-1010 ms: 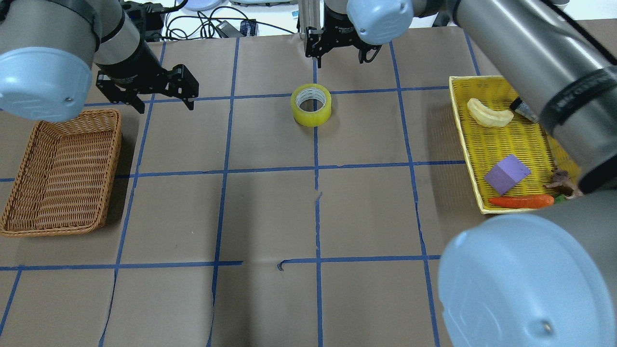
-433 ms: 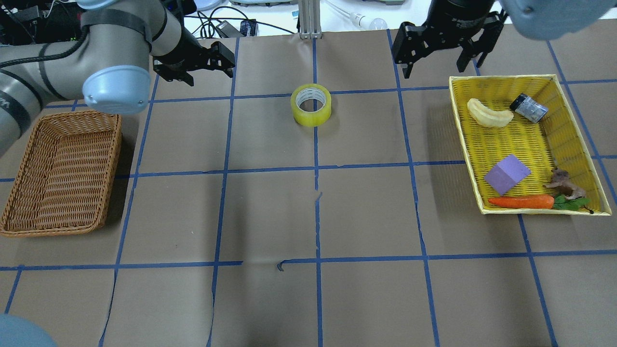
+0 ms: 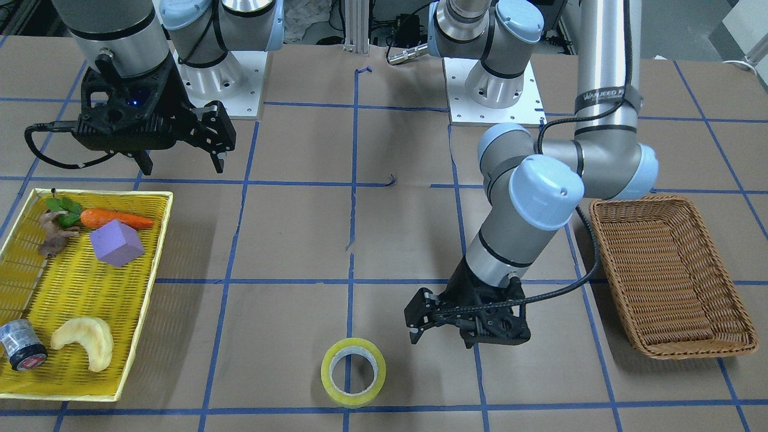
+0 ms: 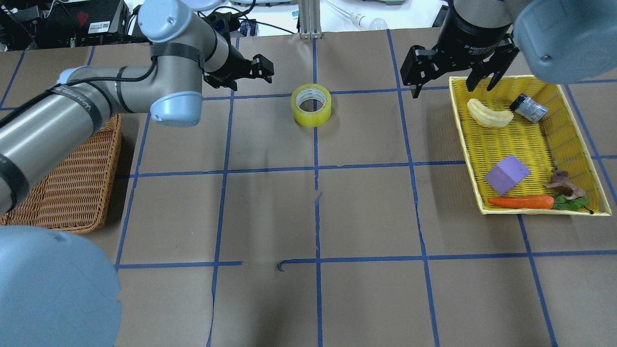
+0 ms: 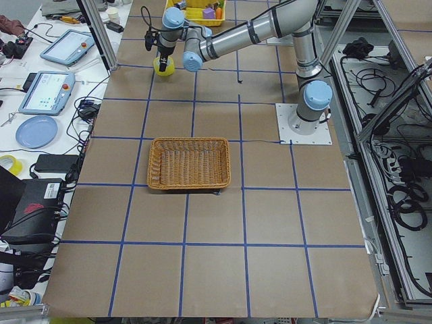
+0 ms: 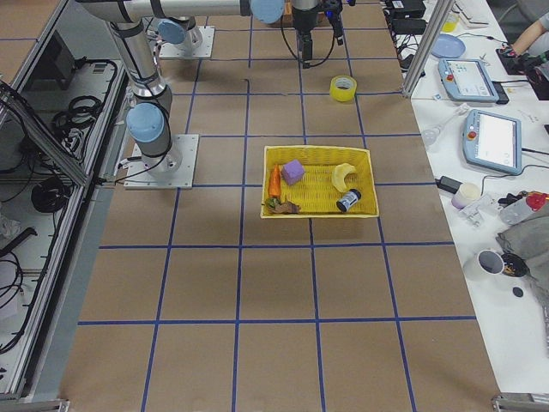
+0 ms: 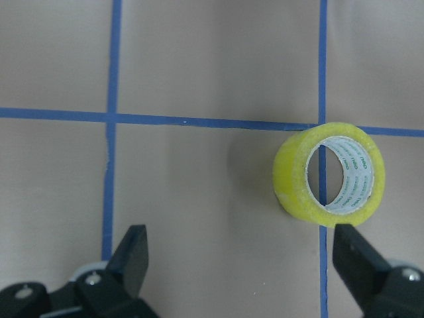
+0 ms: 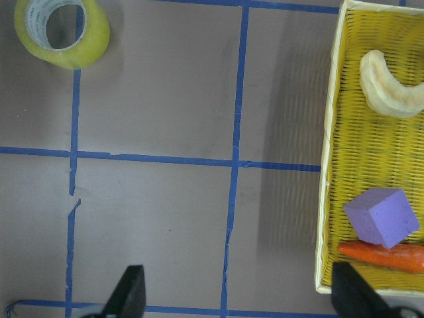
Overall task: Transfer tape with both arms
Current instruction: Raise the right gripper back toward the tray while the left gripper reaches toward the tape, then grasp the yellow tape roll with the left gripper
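Observation:
The tape [image 4: 311, 104], a yellow roll with a printed white core, stands on its flat side on the brown table, on a blue grid line. It also shows in the front view [image 3: 353, 372], the left wrist view [image 7: 329, 175] and the right wrist view [image 8: 63, 30]. My left gripper [image 4: 248, 76] is open and empty, to the left of the tape and apart from it [image 3: 441, 339]. My right gripper [image 4: 453, 87] is open and empty, at the far left corner of the yellow tray [image 4: 463, 144], well to the right of the tape.
The yellow tray holds a pale curved piece [image 4: 489, 114], a small dark roll [image 4: 529, 108], a purple block [image 4: 507, 174] and a carrot [image 4: 520, 201]. A wicker basket [image 4: 72, 183] sits at the left, partly under my left arm.
My left gripper has swung right, from above the basket's far end to close beside the tape. My right gripper has moved right, from behind the tape to the yellow tray's corner.

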{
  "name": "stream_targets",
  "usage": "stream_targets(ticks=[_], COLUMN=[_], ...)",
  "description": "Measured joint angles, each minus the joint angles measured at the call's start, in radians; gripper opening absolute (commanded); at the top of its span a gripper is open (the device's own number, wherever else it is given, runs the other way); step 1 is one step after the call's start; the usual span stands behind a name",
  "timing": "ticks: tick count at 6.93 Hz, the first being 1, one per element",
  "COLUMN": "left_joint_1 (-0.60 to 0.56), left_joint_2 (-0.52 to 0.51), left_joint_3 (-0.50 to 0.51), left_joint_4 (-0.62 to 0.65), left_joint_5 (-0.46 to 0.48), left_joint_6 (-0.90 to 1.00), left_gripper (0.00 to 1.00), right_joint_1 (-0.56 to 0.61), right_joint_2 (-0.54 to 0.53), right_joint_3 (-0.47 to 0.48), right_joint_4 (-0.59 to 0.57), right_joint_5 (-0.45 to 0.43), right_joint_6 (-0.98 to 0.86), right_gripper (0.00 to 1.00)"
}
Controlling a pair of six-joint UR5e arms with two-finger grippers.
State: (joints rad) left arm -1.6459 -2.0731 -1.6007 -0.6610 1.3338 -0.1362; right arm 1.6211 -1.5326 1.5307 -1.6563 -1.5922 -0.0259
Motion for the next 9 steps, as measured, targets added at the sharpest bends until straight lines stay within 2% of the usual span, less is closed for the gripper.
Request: stream_targets(ticks=[1, 3, 4, 5, 6, 9], left_joint_1=[-0.030, -0.068, -0.087, -0.100, -0.109, -0.118], left_joint_2=[-0.056, -0.134, -0.168, -0.199, -0.222, -0.231], left_joint_3=[0.002, 0.018, 0.036, 0.055, 0.068, 0.077], left_joint_4=[0.066, 0.120, 0.134, 0.140, 0.143, 0.141], left_joint_5=[0.000, -0.001, -0.001, -0.001, -0.002, 0.003], left_joint_6=[-0.007, -0.032, -0.045, -0.057, -0.068, -0.065], left_gripper=[1.00, 0.94, 0.83, 0.35, 0.02, 0.00], right_joint_1=[0.001, 0.002, 0.002, 0.002, 0.003, 0.003], right_joint_2=[-0.001, -0.001, -0.001, -0.001, -0.001, -0.001], right_joint_3=[0.002, 0.003, 0.003, 0.003, 0.003, 0.003], right_joint_4=[-0.002, -0.003, -0.003, -0.005, -0.006, -0.007], right_joint_5=[0.001, 0.002, 0.002, 0.002, 0.003, 0.003], right_joint_6=[0.000, 0.000, 0.000, 0.000, 0.000, 0.000], right_gripper=[1.00, 1.00, 1.00, 1.00, 1.00, 1.00])
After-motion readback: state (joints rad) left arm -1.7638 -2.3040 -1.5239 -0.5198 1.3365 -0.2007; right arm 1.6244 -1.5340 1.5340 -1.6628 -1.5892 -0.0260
